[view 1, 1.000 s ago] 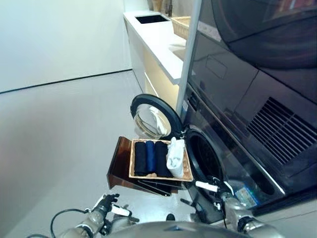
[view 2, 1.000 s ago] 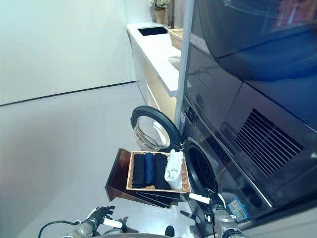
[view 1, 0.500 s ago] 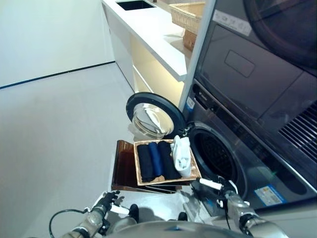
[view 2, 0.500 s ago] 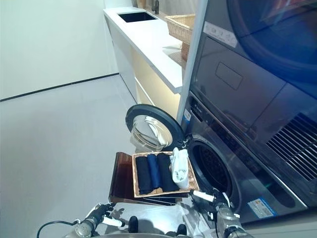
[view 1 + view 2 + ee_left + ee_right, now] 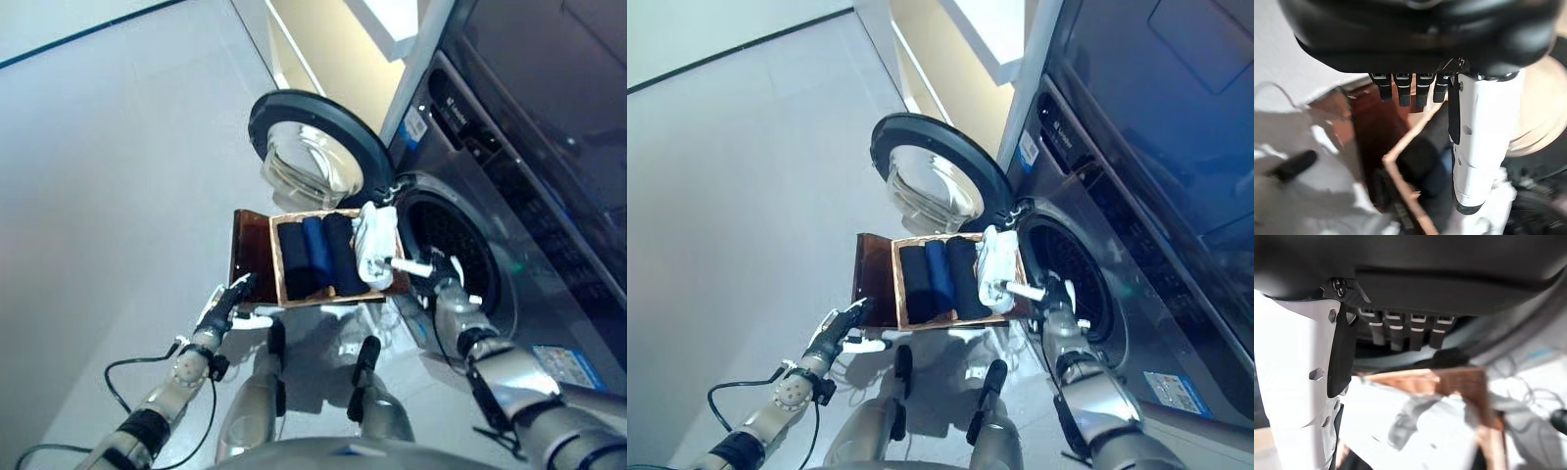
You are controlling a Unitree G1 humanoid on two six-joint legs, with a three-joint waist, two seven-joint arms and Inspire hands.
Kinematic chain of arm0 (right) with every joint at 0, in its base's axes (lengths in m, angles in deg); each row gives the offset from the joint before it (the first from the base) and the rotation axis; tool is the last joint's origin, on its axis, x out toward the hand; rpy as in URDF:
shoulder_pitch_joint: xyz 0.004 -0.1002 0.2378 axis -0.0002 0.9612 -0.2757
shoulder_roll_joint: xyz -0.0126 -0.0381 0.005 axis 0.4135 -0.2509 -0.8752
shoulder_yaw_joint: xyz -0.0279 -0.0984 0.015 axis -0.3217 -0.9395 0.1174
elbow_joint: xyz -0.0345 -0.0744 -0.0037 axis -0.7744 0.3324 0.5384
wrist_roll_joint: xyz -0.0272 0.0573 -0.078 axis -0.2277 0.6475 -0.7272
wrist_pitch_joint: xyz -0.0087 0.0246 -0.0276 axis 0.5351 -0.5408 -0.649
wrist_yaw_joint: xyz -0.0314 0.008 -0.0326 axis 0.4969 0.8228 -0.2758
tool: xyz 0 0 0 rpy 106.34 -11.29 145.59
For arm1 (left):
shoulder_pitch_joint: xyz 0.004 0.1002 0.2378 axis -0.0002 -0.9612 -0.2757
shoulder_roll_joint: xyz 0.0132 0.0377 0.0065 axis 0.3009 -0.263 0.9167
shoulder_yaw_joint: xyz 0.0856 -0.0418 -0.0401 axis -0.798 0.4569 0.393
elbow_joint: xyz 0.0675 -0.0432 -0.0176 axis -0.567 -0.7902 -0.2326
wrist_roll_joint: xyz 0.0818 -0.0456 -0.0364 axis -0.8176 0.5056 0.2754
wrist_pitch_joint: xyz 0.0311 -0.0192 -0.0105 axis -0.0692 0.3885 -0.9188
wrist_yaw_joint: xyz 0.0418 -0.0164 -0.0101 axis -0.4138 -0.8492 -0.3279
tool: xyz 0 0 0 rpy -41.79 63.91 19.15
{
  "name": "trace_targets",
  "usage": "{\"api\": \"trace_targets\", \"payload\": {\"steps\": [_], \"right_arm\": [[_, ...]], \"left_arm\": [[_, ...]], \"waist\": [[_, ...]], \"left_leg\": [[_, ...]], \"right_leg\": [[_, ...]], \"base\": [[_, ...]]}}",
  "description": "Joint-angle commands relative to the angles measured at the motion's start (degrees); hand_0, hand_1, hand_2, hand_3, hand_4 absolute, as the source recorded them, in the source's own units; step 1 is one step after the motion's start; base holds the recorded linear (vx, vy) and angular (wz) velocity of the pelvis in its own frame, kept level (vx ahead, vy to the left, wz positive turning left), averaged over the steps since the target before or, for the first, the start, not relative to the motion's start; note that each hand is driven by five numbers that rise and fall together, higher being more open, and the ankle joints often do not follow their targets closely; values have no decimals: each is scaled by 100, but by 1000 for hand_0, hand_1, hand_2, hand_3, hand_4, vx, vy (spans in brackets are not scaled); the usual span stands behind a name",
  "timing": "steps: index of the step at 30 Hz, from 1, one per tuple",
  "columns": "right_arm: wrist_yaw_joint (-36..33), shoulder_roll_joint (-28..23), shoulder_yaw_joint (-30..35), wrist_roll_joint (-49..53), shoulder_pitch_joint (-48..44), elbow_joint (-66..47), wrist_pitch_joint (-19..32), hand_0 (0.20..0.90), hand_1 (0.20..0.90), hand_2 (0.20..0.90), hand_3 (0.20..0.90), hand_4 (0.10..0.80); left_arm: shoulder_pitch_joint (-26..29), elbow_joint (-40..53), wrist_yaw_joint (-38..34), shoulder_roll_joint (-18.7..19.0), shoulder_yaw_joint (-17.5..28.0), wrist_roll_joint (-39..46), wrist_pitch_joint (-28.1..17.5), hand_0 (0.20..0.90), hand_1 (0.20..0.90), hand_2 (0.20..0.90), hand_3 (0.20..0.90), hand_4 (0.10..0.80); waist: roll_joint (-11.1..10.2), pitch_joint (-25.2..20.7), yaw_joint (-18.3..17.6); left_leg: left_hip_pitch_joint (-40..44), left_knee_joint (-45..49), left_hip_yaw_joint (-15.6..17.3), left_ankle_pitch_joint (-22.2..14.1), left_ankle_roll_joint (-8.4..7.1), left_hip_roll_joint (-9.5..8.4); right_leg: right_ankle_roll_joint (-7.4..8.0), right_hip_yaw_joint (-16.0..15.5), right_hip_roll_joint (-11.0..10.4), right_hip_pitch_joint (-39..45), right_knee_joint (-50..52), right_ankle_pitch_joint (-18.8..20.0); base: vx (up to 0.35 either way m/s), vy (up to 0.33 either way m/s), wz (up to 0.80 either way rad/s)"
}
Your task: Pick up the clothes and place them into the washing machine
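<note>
Nothing is loaded yet: the clothes lie in the basket, the washer door is open, and both the left hand and the right hand have straight fingers, holding nothing.

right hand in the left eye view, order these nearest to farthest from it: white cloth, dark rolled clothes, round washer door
1. white cloth, beside the right hand, at the basket's washer-side end.
2. dark rolled clothes, mid-basket, farther left.
3. round washer door, open, beyond the basket.

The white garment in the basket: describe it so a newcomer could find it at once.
Find the washing machine with its round door swung open. In front of the drum opening sits a shallow wicker basket on a brown stand. The white garment lies at the basket's end nearest the drum, the only pale item beside three dark rolled clothes.
</note>
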Motion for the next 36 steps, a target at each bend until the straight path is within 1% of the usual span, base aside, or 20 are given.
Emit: {"api": "trace_targets", "payload": {"steps": [1,3,4,6,9,14,15,16,17,19,20,26,30,31,36], "right_arm": [[-323,-421,-401,57,-587,-16,256,900,900,900,900,800],[-391,-538,-554,23,-945,111,226,900,900,900,900,800],[-389,-535,-560,25,-952,116,227,900,900,900,900,800],[-414,-619,-603,-9,-1135,200,185,900,900,900,900,800],[-488,-587,-673,-98,-1305,310,145,900,900,900,900,800],[-530,-542,-815,-213,-1465,359,123,900,900,900,900,800],[-543,-530,-859,-252,-1534,386,106,900,900,900,900,800],[-565,-518,-913,-354,-1595,468,77,900,900,900,900,800],[-566,-520,-910,-354,-1601,469,79,900,900,900,900,800],[-574,-511,-946,-398,-1669,519,65,900,900,900,900,800],[-594,-490,-972,-457,-1675,549,57,900,900,900,900,800],[-716,-432,-1107,-645,-1906,701,-42,900,900,900,900,800],[-810,-479,-1172,-780,-2063,777,-105,900,900,900,900,800],[-901,-517,-1204,-880,-2140,857,-160,200,200,200,200,300],[-1057,-565,-1213,-1128,-2176,1037,-275,200,200,200,200,300]], "left_arm": [[160,1400,91,415,618,430,-605,900,900,900,900,800],[188,2065,155,438,805,605,-685,900,900,900,900,800],[182,2075,156,439,814,606,-678,900,900,900,900,800],[182,2429,137,443,947,618,-711,900,900,900,900,800],[175,2834,111,351,1121,740,-759,900,900,900,900,800],[197,3248,59,307,1235,696,-845,900,900,900,900,800],[198,3285,59,307,1251,705,-849,900,900,900,900,800],[197,3353,17,301,1289,674,-857,900,900,900,900,800],[198,3361,15,302,1291,671,-856,900,900,900,900,800],[183,3394,1,299,1294,661,-874,900,900,900,900,800],[187,3391,-11,292,1283,652,-882,900,900,900,900,800],[177,3416,-106,334,1251,532,-881,900,900,900,900,800],[177,3407,-206,336,1281,460,-875,900,900,900,900,800],[179,3395,-282,335,1270,427,-856,900,900,900,900,800],[232,3402,-449,341,1219,303,-866,900,900,900,900,800]], "waist": [[-62,117,135],[-41,171,177],[-42,166,172],[-23,202,208],[-16,240,262],[-17,271,305],[-21,282,323],[-15,276,364],[-8,314,359],[-2,341,392],[4,333,419],[16,454,493],[48,536,525],[73,573,547],[150,624,587]], "left_leg": [[-767,973,-84,-830,-260,25],[-985,1038,-86,-870,-241,-2],[-997,1045,-87,-873,-240,-2],[-1122,1106,-94,-905,-235,-21],[-1283,1173,-123,-941,-223,-54],[-1499,1233,-169,-973,-210,-109],[-1526,1238,-180,-977,-204,-118],[-1524,1238,-242,-1144,-243,-129],[-1594,1247,-195,-982,-205,-139],[-1652,1262,-211,-980,-197,-157],[-1623,1270,-276,-1153,-231,-156],[-1882,1345,-344,-1132,-217,-199],[-2102,1396,-405,-1107,-229,-204],[-2184,1407,-423,-1091,-235,-215],[-2333,1486,-436,-1091,-231,-241]], "right_leg": [[-1,49,-299,-163,706,-744],[-8,87,-305,-322,731,-740],[-8,87,-305,-333,735,-741],[-20,107,-317,-411,754,-753],[-35,129,-318,-521,773,-765],[-49,138,-323,-599,730,-764],[-51,135,-323,-617,723,-762],[-12,179,-303,-594,720,-886],[-54,132,-325,-650,713,-758],[-51,124,-324,-676,701,-738],[-6,172,-304,-636,713,-864],[-17,140,-285,-775,736,-870],[-37,124,-267,-960,818,-917],[-44,110,-270,-1030,849,-933],[-52,90,-262,-1113,898,-963]], "base": [[20,50,6],[32,55,3],[36,56,0],[34,46,1],[51,42,1],[29,30,3],[129,15,9],[19,17,8],[25,17,7],[17,20,4],[113,-4,0],[16,12,4],[-10,18,10],[3,9,12],[1,24,6]]}}
